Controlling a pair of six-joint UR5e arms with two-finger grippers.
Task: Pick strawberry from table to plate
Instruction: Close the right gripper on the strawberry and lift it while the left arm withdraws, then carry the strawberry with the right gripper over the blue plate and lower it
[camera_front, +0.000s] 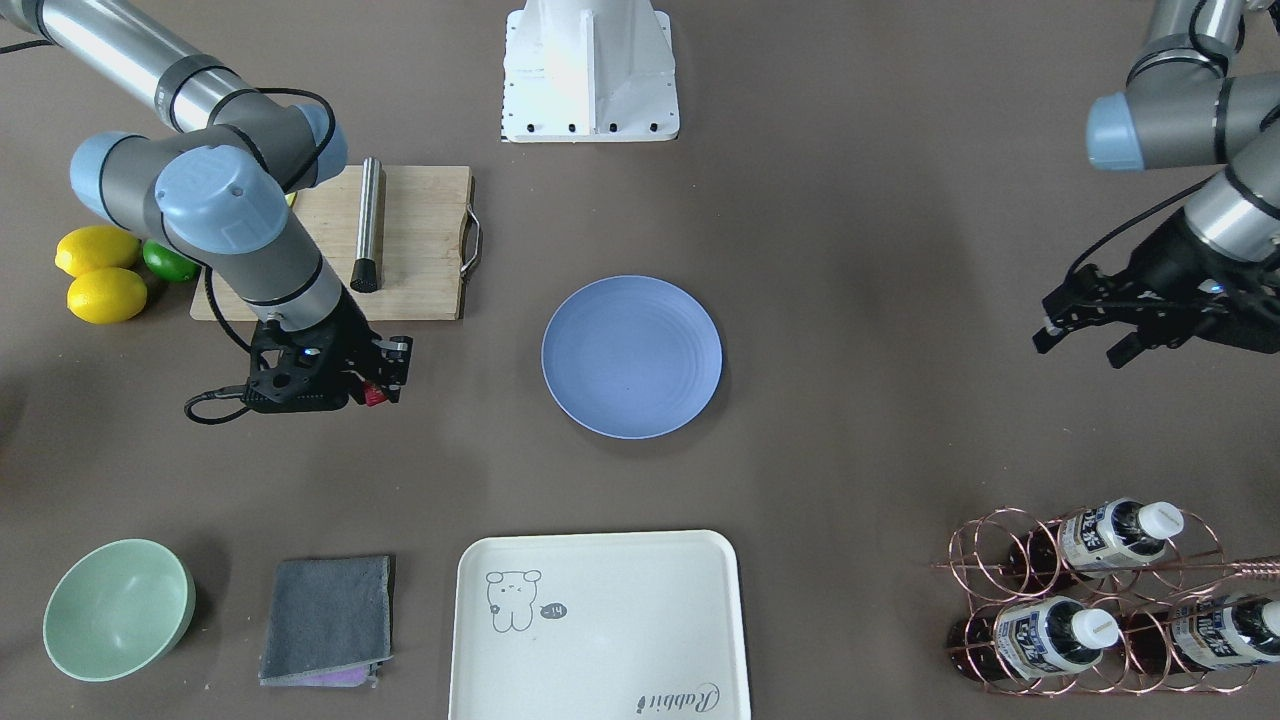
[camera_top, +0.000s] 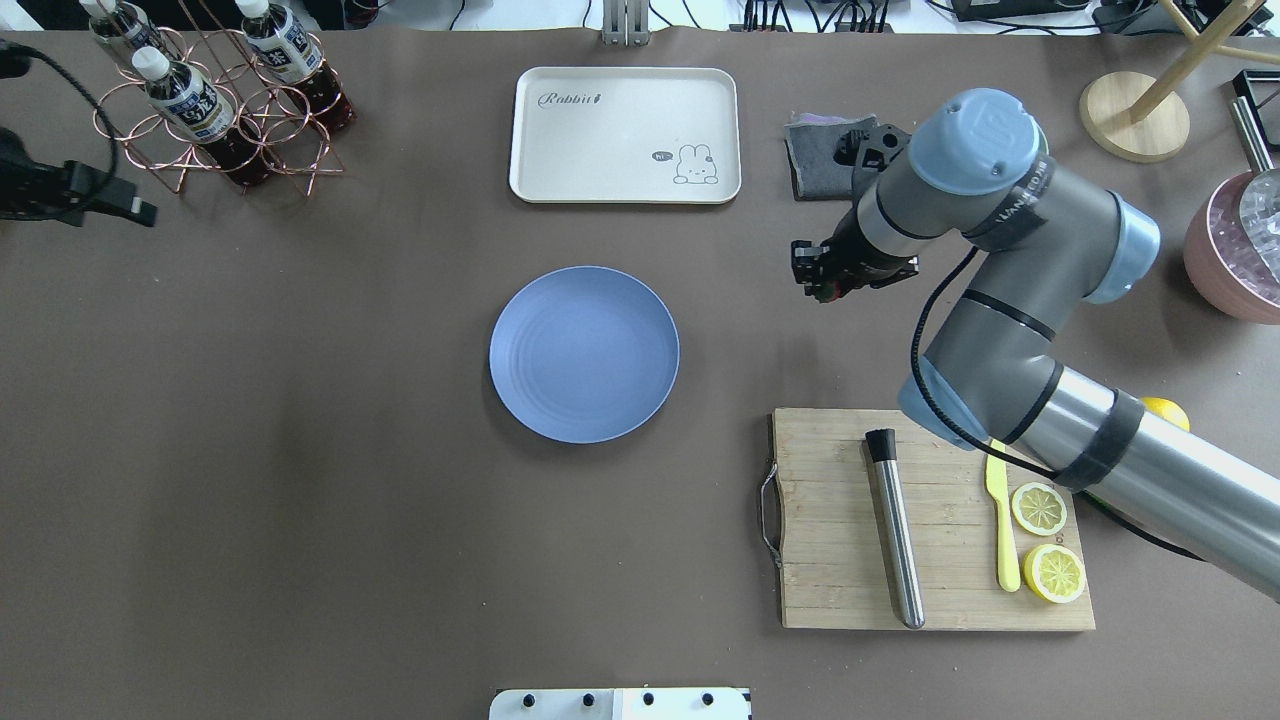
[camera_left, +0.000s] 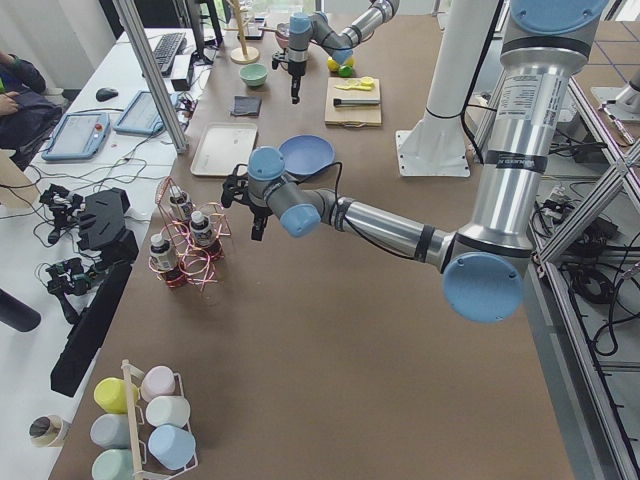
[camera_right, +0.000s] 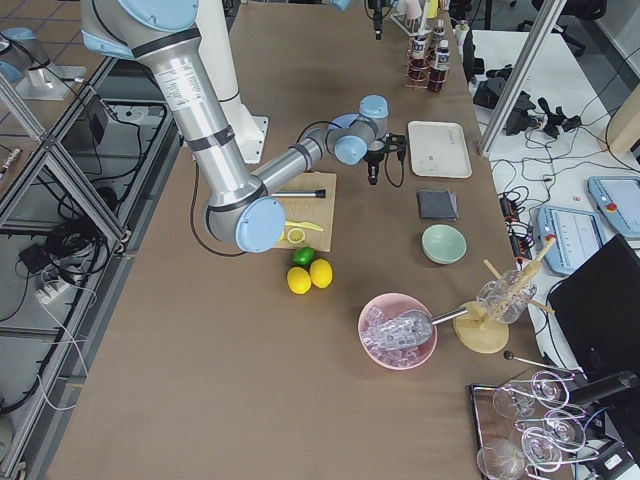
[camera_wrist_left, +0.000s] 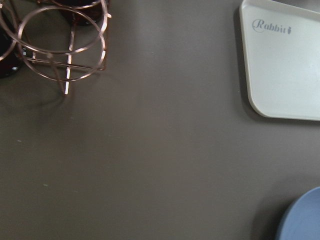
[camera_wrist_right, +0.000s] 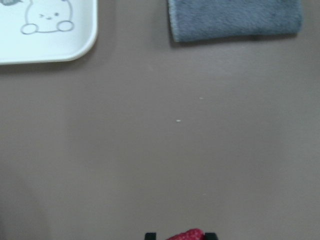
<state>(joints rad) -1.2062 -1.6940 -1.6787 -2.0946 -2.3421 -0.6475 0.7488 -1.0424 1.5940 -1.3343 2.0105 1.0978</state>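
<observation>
The strawberry (camera_front: 375, 396) is a tiny deep-red berry pinched between the black fingers of the right gripper (camera_front: 385, 385). It hangs over the worktop (camera_front: 860, 300) in the robot's right half, about midway between the robot's edge and the operators' edge. It is beside the periwinkle-blue plate (camera_front: 631, 357) but apart from it, and just past the far edge of the wooden cutting board (camera_top: 840, 520).

The front-facing view shows it best, as a red lump under the fingertips. The overhead view gives only a red sliver, since the wrist hides most of it. The right wrist view catches just its pitted red top at the bottom edge between two dark finger ends, with the grey cloth (camera_wrist_right: 235, 17) and a corner of the cream tray (camera_wrist_right: 45, 30) beyond. No view shows its green cap.

The plate lies bare at the worktop's centre. The left gripper (camera_front: 1082, 348) has its fingers spread wide and holds nothing, over the worktop's left half. Its wrist view shows the copper bottle rack (camera_wrist_left: 65, 45), not the berry.
</observation>
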